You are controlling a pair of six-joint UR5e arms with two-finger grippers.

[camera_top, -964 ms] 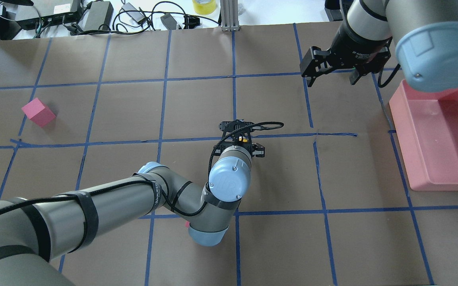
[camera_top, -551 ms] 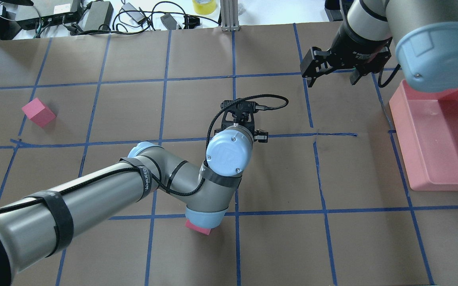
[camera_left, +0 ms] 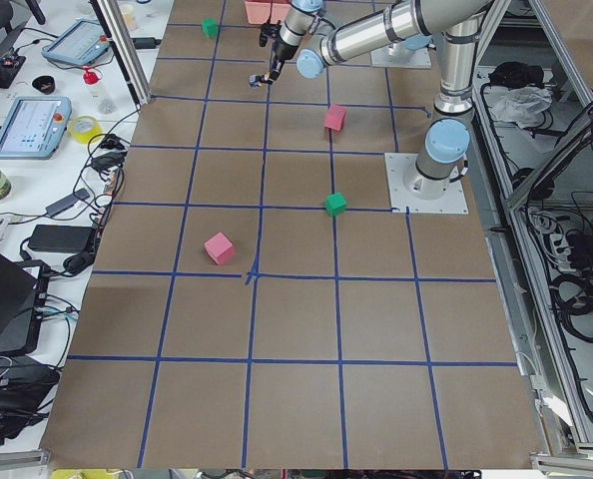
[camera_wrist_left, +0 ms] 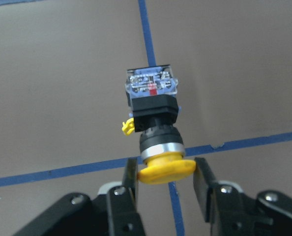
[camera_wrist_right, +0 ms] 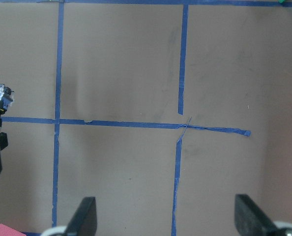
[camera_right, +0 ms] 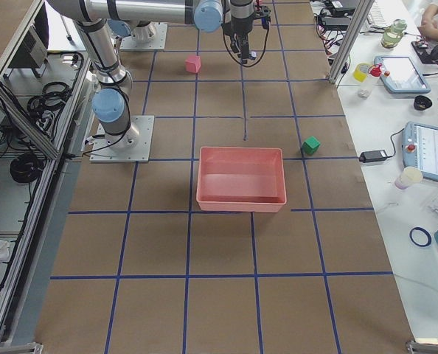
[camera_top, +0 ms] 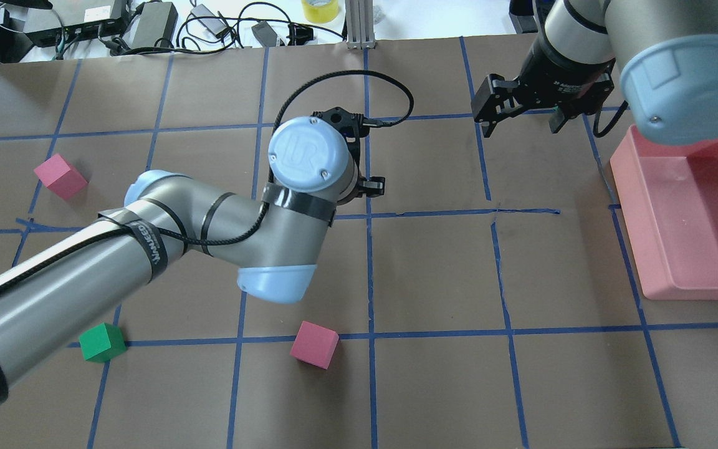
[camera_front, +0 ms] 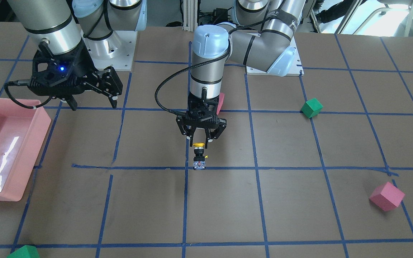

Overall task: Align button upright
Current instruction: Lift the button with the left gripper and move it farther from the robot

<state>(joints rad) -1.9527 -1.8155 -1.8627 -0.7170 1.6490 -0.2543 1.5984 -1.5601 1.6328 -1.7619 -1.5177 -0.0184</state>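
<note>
The button (camera_front: 199, 157) has a yellow cap, a black neck and a boxy base with silvery contacts. My left gripper (camera_front: 199, 142) is shut on its cap and holds it upright, base down, right by a blue tape line. The base hangs well clear of the table. In the left wrist view the cap (camera_wrist_left: 165, 168) sits between both fingertips (camera_wrist_left: 131, 172), with the base pointing away. In the overhead view my wrist hides the button. My right gripper (camera_front: 93, 104) is open and empty, off to the side near the tray; it also shows in the overhead view (camera_top: 521, 125).
A pink tray (camera_front: 41, 118) stands on my right side of the table. A pink cube (camera_top: 314, 344) and a green cube (camera_top: 102, 342) lie near my base, and another pink cube (camera_top: 60, 176) lies at the far left. A green cube (camera_front: 23, 252) lies at the operators' edge.
My left arm has risen and swung toward the far side and slightly left, with the button in its gripper. This uncovered the pink and green cubes near my base. The right arm has not moved.
</note>
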